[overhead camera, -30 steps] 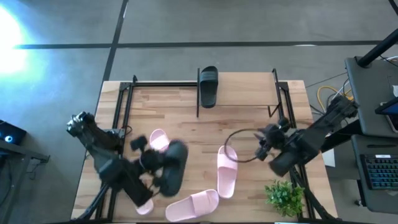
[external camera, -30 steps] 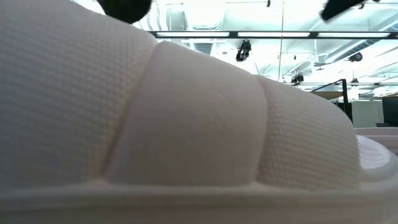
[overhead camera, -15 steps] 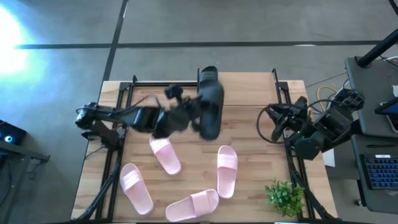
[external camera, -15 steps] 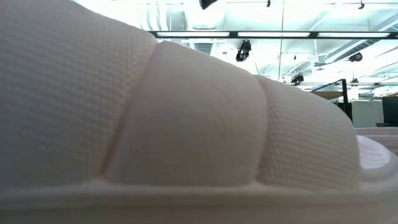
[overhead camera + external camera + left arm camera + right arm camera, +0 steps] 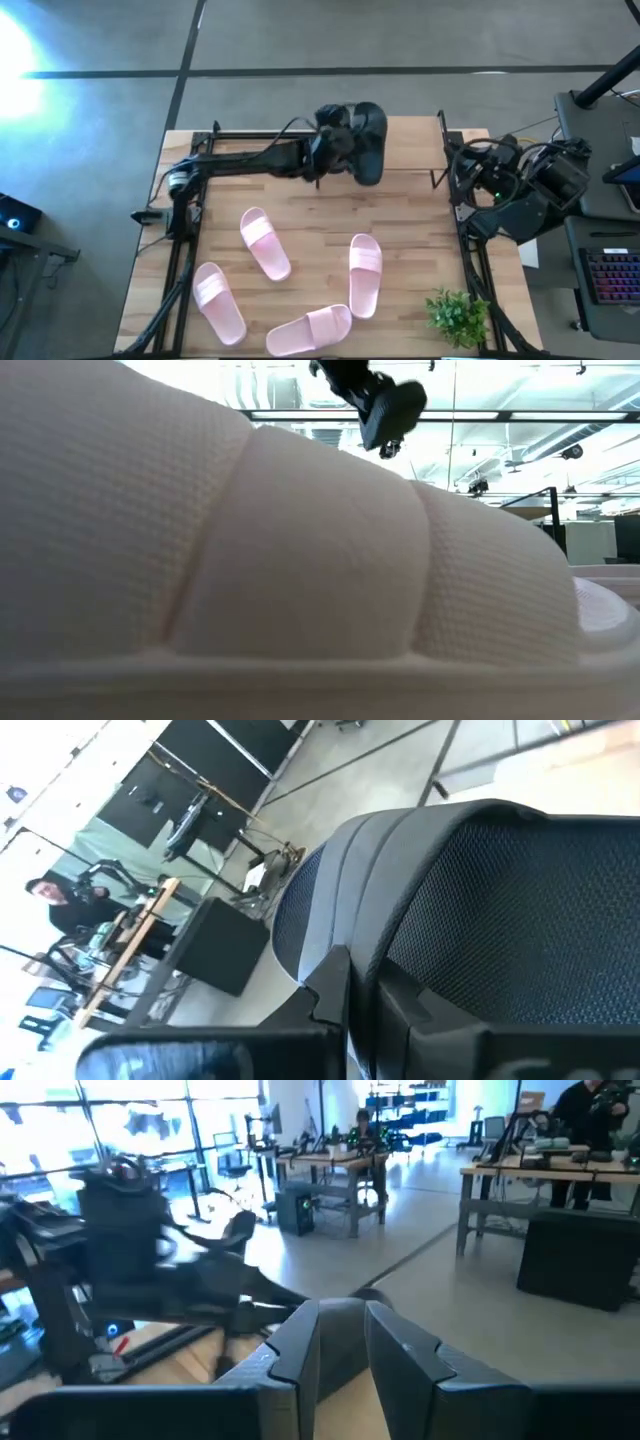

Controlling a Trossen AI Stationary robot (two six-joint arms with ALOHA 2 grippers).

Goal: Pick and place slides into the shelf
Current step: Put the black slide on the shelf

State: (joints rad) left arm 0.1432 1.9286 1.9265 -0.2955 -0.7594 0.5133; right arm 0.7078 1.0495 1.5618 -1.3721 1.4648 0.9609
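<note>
My left gripper (image 5: 345, 152) reaches over the far middle of the table and is shut on a black slide (image 5: 370, 150), which fills the left wrist view (image 5: 500, 910). A second black slide (image 5: 330, 113) peeks out beside it at the shelf (image 5: 250, 135), mostly hidden by the gripper. Four pale pink slides lie on their soles on the tabletop: (image 5: 265, 243), (image 5: 218, 302), (image 5: 365, 275), (image 5: 310, 330). One pink slide (image 5: 300, 560) blocks most of the low view. My right gripper (image 5: 343, 1342) waits at the table's right edge, slightly open and touching nothing. My left gripper pinches the black slide at its side, beside the mesh-textured strap (image 5: 400, 950). The fingers (image 5: 335, 995) come level from the table's left side. The slide is lifted clear over the shelf, as the low view shows (image 5: 390, 405), lying roughly near to far.
A small green plant (image 5: 458, 318) stands at the near right corner. Cable loops (image 5: 470, 165) hang by the right arm's base (image 5: 520, 200). Thin black shelf posts (image 5: 440, 150) rise at the far part of the table. Bare wood lies between the pink slides and the shelf.
My left gripper has carried the black slide from the near left of the table up and toward the far edge, then a little right, beside the other black slide at the shelf. My right arm has drawn back from the pink slide toward the table's right edge.
</note>
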